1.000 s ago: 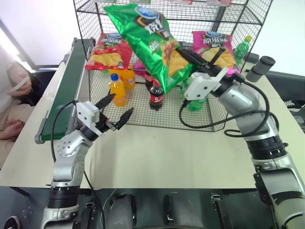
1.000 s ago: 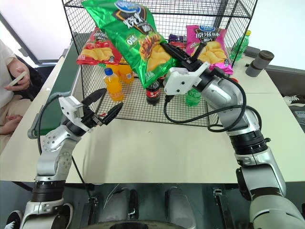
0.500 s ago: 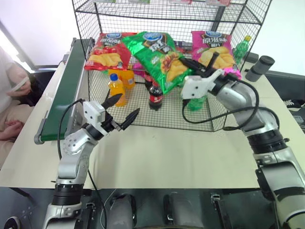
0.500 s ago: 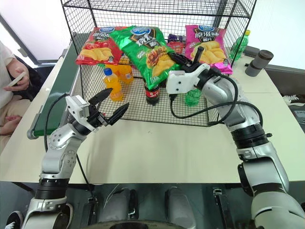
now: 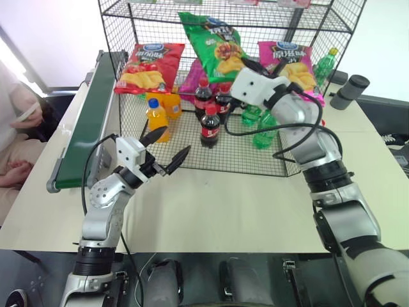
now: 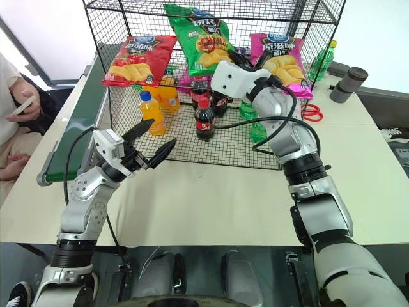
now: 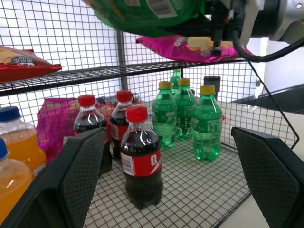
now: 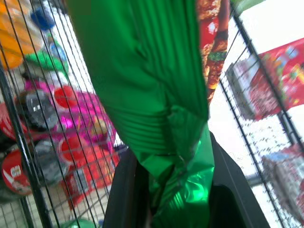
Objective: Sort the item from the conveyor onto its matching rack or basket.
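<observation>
The right gripper (image 8: 173,190) pinches the green crisp bag (image 5: 214,41) inside the rack (image 5: 121,102); lay it flat between the red bag (image 5: 150,64) and pink bag (image 5: 291,61) while the left gripper (image 5: 165,153) waits wide open.

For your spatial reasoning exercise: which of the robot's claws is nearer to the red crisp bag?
Left. The right claw holds the green crisp bag farther from the red crisp bag; the left claw hangs open, before the rack.

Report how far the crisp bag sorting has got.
Done: the green crisp bag is off the conveyor and up at the wire rack. In hand: the right gripper grips its bottom edge between red and pink bags. Left: release and withdraw. The left gripper is open.
</observation>
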You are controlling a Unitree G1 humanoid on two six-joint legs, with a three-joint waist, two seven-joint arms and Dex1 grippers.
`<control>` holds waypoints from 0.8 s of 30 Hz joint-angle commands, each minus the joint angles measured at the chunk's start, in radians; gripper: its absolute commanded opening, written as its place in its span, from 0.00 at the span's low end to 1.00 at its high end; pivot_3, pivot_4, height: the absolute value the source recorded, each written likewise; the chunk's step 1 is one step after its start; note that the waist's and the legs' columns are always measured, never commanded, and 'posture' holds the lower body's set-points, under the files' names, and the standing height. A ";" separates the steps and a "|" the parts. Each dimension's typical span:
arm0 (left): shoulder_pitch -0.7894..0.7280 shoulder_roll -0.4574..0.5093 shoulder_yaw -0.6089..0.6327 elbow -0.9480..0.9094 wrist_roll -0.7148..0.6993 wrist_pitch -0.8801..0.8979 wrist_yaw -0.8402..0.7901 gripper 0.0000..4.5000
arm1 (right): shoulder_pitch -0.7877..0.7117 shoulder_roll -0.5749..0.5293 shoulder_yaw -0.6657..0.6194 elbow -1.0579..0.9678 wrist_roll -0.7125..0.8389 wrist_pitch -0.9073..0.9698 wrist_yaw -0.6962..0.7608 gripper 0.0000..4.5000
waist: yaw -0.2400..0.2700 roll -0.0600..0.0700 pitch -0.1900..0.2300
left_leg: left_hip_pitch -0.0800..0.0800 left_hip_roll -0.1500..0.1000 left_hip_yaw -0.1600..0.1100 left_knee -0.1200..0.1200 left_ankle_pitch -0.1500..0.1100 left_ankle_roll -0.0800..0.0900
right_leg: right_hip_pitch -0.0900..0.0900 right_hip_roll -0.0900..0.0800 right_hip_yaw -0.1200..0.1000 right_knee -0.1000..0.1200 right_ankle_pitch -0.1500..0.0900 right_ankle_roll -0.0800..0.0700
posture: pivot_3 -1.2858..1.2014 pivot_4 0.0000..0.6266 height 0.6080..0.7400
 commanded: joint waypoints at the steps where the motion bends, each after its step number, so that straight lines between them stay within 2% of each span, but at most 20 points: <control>1: 0.001 -0.006 -0.014 -0.050 -0.013 -0.003 0.003 1.00 | -0.053 0.023 0.014 -0.008 -0.027 0.040 -0.020 0.06 | -0.001 0.000 0.000 | 0.000 0.000 0.000 0.000 0.000 0.000 | 0.000 0.000 0.000 0.000 0.000 0.000 | 0.52 0.24 1.00; 12: 0.008 -0.007 -0.018 -0.058 0.009 -0.019 0.027 1.00 | -0.105 0.038 0.067 0.038 -0.154 0.203 -0.093 0.06 | -0.001 0.000 0.000 | 0.000 0.000 0.000 0.000 0.000 0.000 | -0.001 0.000 0.000 0.000 0.000 0.000 | 0.52 0.24 1.00; 24: -0.004 -0.007 -0.013 -0.050 0.080 -0.054 0.111 1.00 | -0.090 0.073 0.100 0.037 -0.163 0.259 -0.091 0.06 | -0.002 0.000 0.000 | 0.000 0.000 0.001 -0.001 0.000 0.000 | -0.001 0.000 0.000 0.000 0.000 0.000 | 0.52 0.24 1.00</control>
